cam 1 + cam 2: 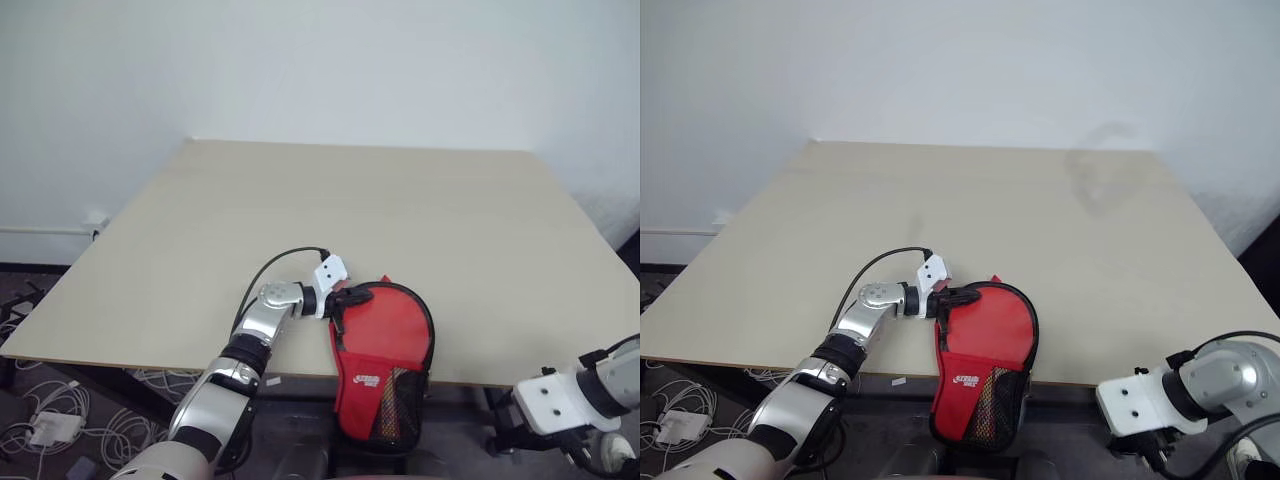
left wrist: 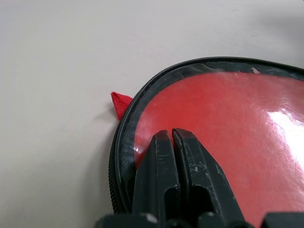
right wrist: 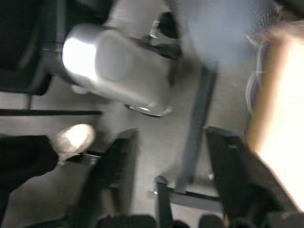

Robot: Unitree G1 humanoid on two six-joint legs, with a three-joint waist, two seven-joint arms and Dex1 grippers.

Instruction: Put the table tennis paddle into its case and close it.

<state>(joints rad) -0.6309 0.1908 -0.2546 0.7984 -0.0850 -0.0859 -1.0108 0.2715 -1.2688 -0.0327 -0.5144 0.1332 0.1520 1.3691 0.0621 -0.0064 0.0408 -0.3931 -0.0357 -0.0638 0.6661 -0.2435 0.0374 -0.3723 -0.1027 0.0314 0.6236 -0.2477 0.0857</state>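
Observation:
The case [image 1: 383,335] lies at the table's front edge. Its round part, edged in black, rests on the table, and its red part with the white logo and black mesh pocket [image 1: 398,405] hangs over the edge. In the left wrist view a red face, seemingly the paddle [image 2: 228,133], shows under the case's clear plastic panel. My left gripper [image 1: 345,297] is shut, its fingertips [image 2: 183,137] pressed together on that panel just inside the left rim. My right gripper [image 3: 166,180] hangs beside the table's front right, pointing at the floor, open and empty.
The light wooden table [image 1: 350,210] stretches back to a white wall. A red tab [image 2: 121,103] sticks out from the case's rim. Cables and a power adapter [image 1: 50,428] lie on the floor at the left. A person's light shoe [image 3: 71,138] and metal legs stand below my right gripper.

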